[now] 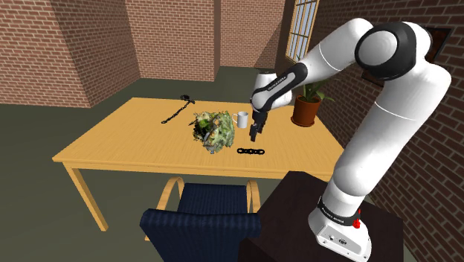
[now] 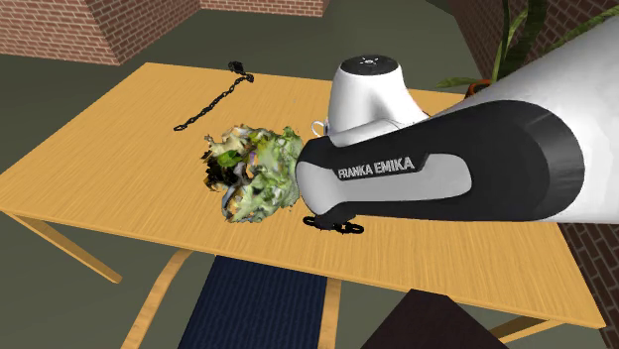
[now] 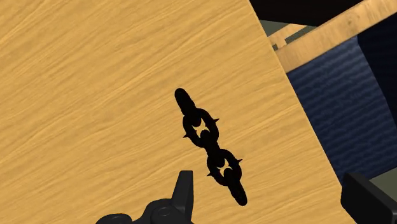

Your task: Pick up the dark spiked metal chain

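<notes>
1. I see the spiked chain [image 3: 208,147] as solid black.
2. The bench [image 3: 95,95] is honey-yellow with wavy wood grain.
3. My arm [image 1: 387,123] is white with black joints.
4. The chair [image 1: 201,216] is navy and the walls [image 1: 44,45] are red brick.

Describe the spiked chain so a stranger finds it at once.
On the wooden table, look at the edge by the blue chair, beside the green clump. The spiked chain there is short and thick; the far chain is long and thin.
</notes>
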